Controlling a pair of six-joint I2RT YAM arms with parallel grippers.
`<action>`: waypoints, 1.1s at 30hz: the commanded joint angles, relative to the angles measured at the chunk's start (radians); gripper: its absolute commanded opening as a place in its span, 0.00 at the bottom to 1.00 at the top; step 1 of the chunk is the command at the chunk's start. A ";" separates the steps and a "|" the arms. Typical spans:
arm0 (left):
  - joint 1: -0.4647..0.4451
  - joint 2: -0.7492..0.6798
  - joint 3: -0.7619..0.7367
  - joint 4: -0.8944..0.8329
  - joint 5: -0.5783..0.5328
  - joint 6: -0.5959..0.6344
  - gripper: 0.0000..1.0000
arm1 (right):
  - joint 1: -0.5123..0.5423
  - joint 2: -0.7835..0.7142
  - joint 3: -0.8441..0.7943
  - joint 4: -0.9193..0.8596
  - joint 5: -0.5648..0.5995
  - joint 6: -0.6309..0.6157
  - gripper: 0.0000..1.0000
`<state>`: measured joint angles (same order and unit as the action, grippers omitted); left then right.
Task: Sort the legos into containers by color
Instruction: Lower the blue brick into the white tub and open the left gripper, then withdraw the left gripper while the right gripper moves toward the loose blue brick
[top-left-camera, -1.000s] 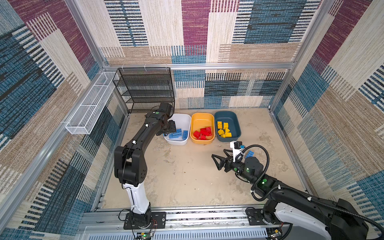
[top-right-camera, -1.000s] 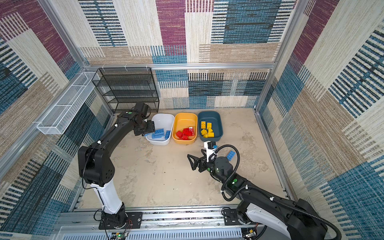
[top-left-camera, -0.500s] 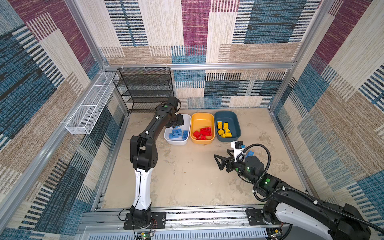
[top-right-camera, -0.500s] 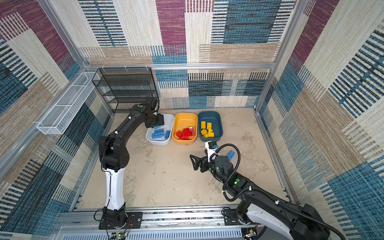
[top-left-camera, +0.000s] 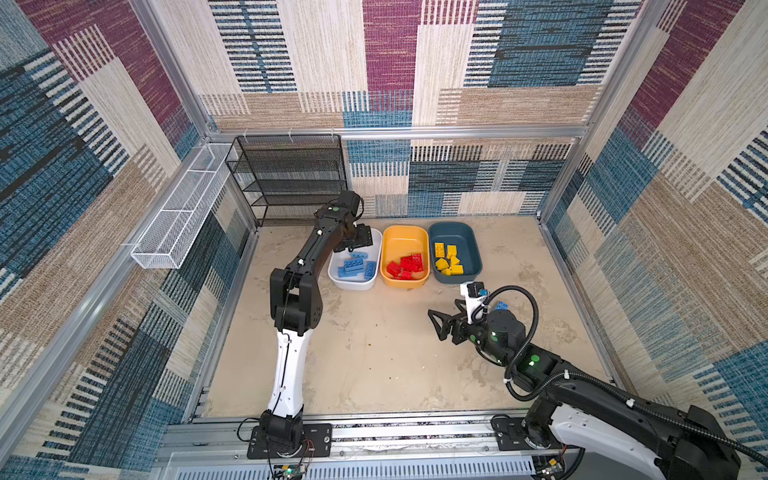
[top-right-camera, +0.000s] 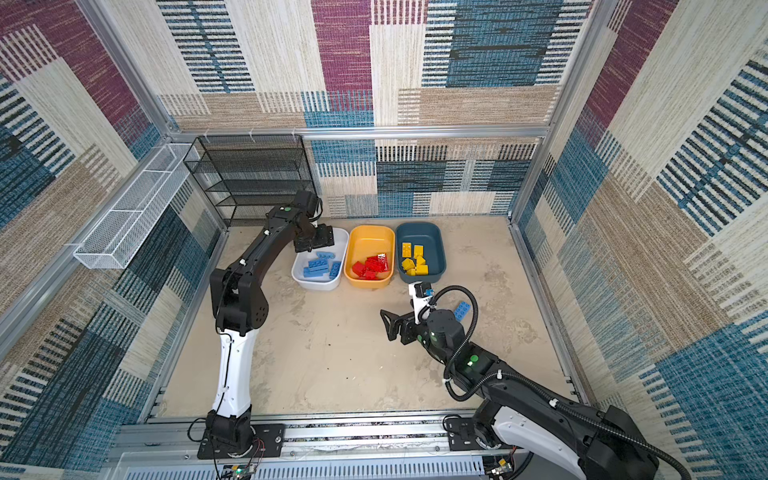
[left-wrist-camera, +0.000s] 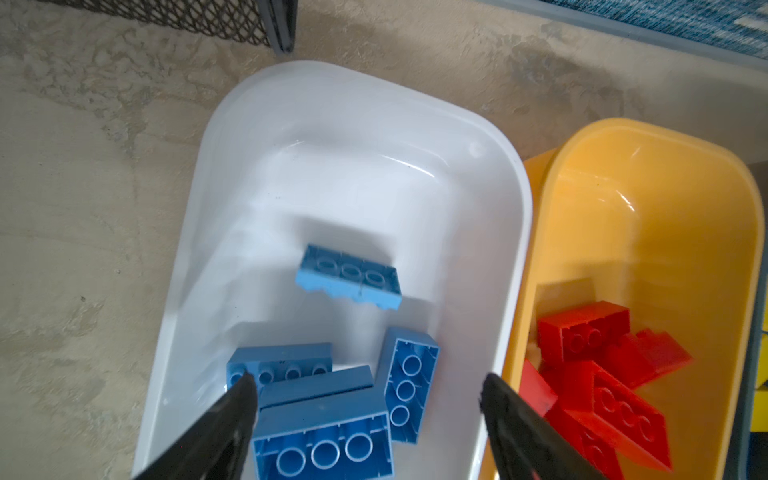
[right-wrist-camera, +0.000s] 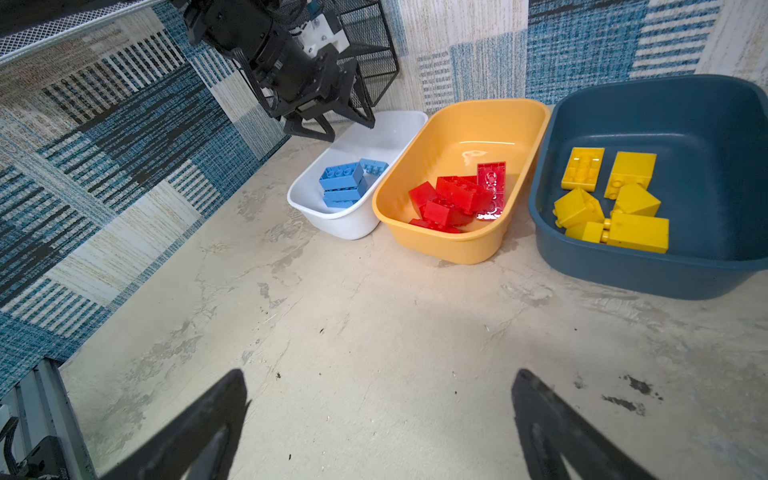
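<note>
Stretches further over the white tub (left-wrist-camera: 316, 68) than a second back, left gripper (left-wrist-camera: 366, 382) spread and empty above the blue bricks (left-wrist-camera: 324, 436), right gripper (right-wrist-camera: 379, 376) wide open over the floor (right-wrist-camera: 374, 311); risks knocking away the loose blue brick (top-right-camera: 462, 310) just behind that gripper, unseen by its camera.

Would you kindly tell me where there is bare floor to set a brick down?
Open floor lies between the tubs and the front rail, and between the dark tub and the right wall. Crowded: the tub row, with the left pincer over the white tub.
</note>
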<state>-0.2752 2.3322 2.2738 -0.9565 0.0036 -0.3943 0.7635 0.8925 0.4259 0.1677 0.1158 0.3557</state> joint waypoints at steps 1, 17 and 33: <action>-0.005 -0.036 0.001 -0.016 -0.018 0.021 0.87 | -0.001 -0.006 0.013 -0.001 0.011 0.041 1.00; -0.088 -0.564 -0.477 0.121 -0.014 0.008 0.87 | -0.043 -0.053 0.186 -0.334 0.113 0.065 1.00; -0.134 -1.218 -0.994 0.081 -0.055 0.081 0.87 | -0.368 -0.040 0.163 -0.465 0.006 0.124 1.00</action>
<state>-0.4080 1.1618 1.3109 -0.8413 -0.0280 -0.3641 0.4252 0.8387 0.6056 -0.3119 0.1761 0.4454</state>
